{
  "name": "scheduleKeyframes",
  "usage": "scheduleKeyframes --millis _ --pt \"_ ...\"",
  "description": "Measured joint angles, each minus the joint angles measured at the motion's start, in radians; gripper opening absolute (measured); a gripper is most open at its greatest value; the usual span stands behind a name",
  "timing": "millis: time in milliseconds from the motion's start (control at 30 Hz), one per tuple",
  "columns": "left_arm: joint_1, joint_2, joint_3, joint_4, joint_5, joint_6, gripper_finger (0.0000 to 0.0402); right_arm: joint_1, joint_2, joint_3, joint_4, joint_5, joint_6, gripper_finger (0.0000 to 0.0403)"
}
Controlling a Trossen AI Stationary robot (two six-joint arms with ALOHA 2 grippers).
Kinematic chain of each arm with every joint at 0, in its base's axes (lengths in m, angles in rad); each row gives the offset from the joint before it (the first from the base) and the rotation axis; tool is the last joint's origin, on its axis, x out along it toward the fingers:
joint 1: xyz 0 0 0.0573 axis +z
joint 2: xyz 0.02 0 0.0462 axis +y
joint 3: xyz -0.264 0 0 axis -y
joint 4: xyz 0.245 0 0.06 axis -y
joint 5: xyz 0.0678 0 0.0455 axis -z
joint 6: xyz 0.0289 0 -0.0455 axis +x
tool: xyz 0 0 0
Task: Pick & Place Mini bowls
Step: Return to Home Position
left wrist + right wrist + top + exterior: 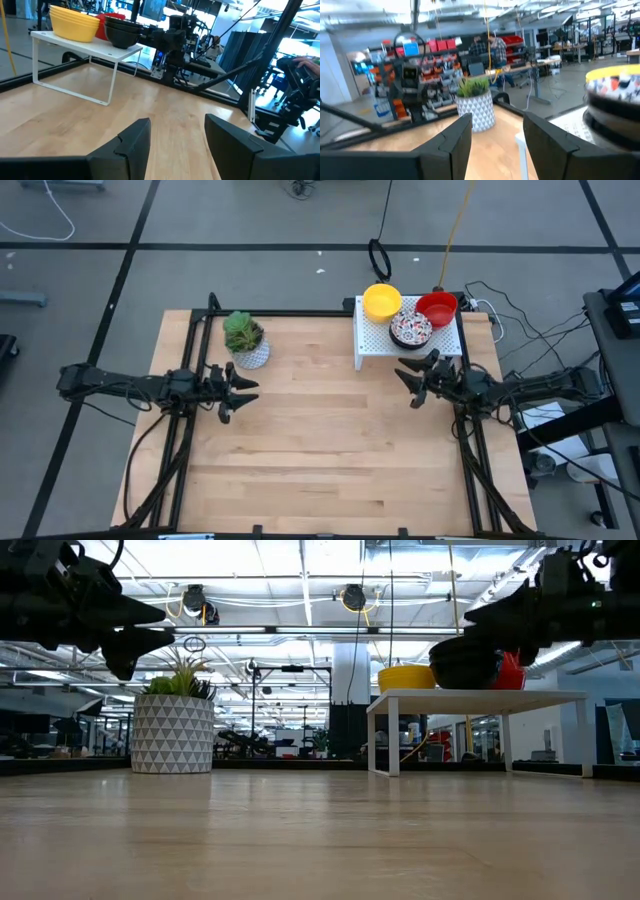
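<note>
I see left gripper [244, 389] and right gripper [406, 385] spread, empty; bowls [410, 328] on shelf [372, 342]. Homing in hand, I judge: tuck arms clear of shelf.

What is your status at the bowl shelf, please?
Left pincer open, empty, by the plant pot. Right pincer open, empty, before the white shelf. Yellow bowls, red bowls, patterned bowls on it. Nothing in the way.

Robotics lab: equipment racks [414, 87], workbenches [554, 61], overhead cable reels [352, 597].
</note>
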Motion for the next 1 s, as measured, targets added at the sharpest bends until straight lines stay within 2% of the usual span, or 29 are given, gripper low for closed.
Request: scheduleKeyframes --millis 433,1000 --pt "0.0 -0.049 0.001 0.001 0.0 0.0 0.0189 -0.023 -0.295 0.0 0.002 0.0 0.0 0.0165" --pt "0.001 -0.193 0.001 0.002 0.0 0.0 0.0189 -0.138 -0.47 0.0 0.001 0.0 0.0 0.0165"
